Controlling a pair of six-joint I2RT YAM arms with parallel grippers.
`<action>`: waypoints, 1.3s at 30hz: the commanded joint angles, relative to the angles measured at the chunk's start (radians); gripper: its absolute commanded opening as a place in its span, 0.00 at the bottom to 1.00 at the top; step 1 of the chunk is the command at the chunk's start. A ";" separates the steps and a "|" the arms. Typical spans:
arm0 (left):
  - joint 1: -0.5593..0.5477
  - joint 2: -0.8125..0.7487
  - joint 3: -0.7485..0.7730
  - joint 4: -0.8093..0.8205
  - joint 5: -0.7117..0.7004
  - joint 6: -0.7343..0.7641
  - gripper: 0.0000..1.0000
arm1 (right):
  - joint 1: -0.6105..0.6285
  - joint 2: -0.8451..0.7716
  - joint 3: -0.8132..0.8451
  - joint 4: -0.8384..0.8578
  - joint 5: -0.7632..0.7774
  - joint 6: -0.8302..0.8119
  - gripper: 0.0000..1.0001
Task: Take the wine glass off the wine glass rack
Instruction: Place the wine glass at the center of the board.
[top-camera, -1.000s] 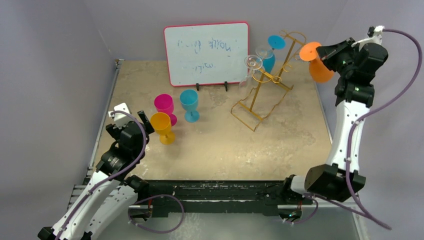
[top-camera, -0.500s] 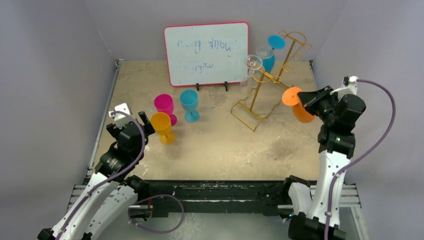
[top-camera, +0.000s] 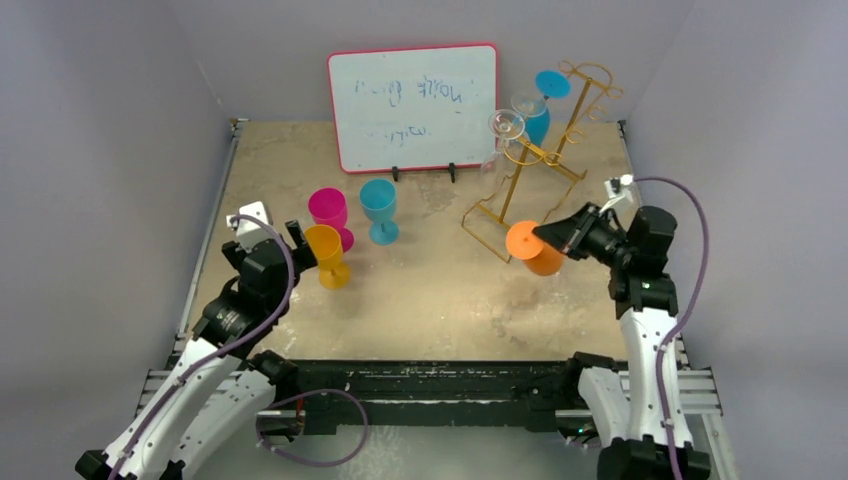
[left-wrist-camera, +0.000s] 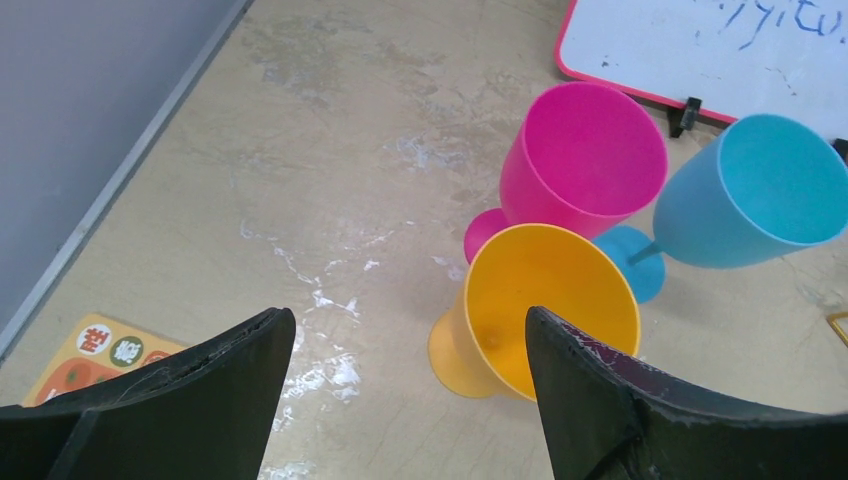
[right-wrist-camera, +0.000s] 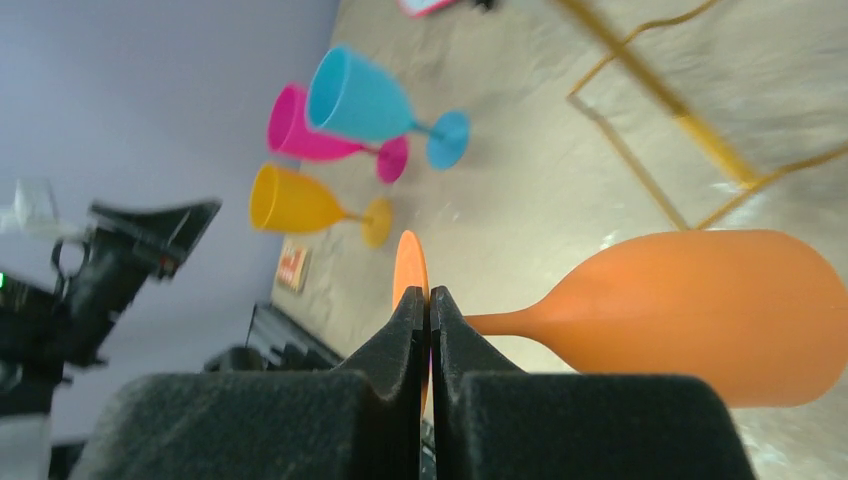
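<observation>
At 8 o'clock on the tabletop (top-camera: 430, 290), the left claw (left-wrist-camera: 405, 335) gapes empty just short of a yellow glass (left-wrist-camera: 535, 300). At 4 o'clock the right claw (right-wrist-camera: 428, 300) is clamped on the foot of the orange wine glass (top-camera: 525, 243). The glass is upside down, off the wine glass rack (top-camera: 512, 188) and just beside its base; whether it touches the tabletop is unclear. A clear glass (top-camera: 507, 124) and a blue glass (top-camera: 543, 100) hang on the rack. The whiteboard (top-camera: 412, 105) scrawl is unreadable.

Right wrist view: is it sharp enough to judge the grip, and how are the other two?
Right wrist: wine glass rack and table smeared, but orange wine glass and right gripper pinching its foot are crisp. Left wrist: sharp, evenly lit, yellow glass clear. Top external: sharp, soft shadows, no glare.
</observation>
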 joint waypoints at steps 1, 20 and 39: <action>-0.002 0.024 0.072 0.006 0.118 -0.062 0.84 | 0.191 -0.058 -0.043 0.179 -0.033 0.065 0.00; -0.005 0.177 0.099 0.445 1.073 -0.416 0.85 | 0.669 -0.008 -0.110 0.511 0.132 0.126 0.00; -0.203 0.263 0.124 0.390 1.087 -0.345 0.56 | 0.918 0.222 0.006 0.675 0.168 0.169 0.00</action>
